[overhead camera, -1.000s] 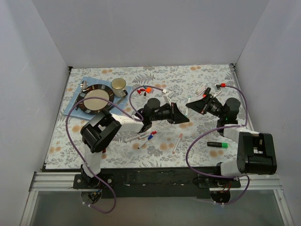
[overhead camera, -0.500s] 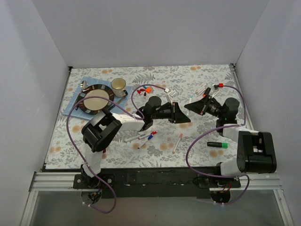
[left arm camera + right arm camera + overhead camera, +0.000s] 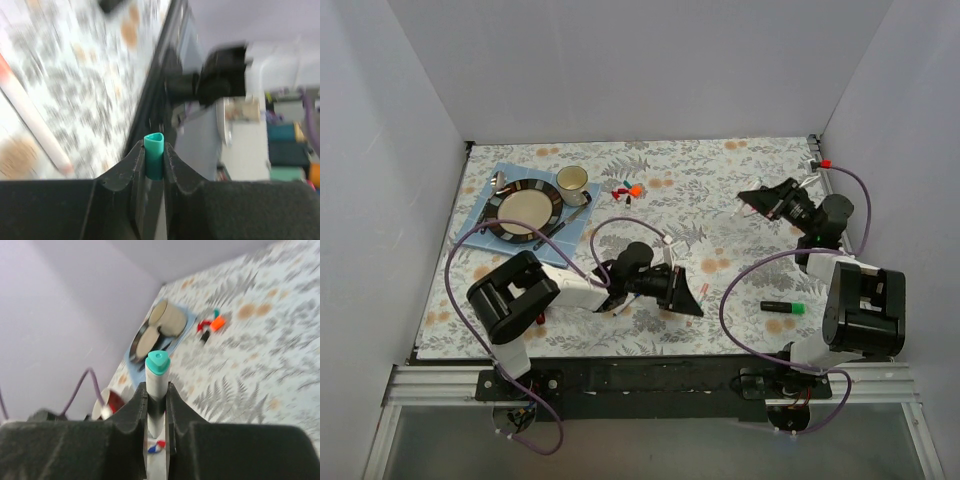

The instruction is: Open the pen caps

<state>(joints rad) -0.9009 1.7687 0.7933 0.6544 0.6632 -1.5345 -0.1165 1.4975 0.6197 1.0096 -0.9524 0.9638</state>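
Note:
A small teal pen cap is pinched between the tips of my left gripper, which is shut on it. That gripper sits low over the near middle of the table. At the back right my right gripper is shut on a thin white pen, whose teal triangular end sticks out past the fingers. The pen and the teal cap are far apart. Loose red, teal and orange caps lie at the back centre. A black marker with a green cap lies at the right front.
A plate and a cup stand on a blue mat at the back left. A white pen with a reddish end lies on the floral cloth beside my left gripper. Purple cables loop over both arms.
The two grippers have pulled apart. The left one moved toward the front with the teal cap, and the right one swung to the back right with the white pen.

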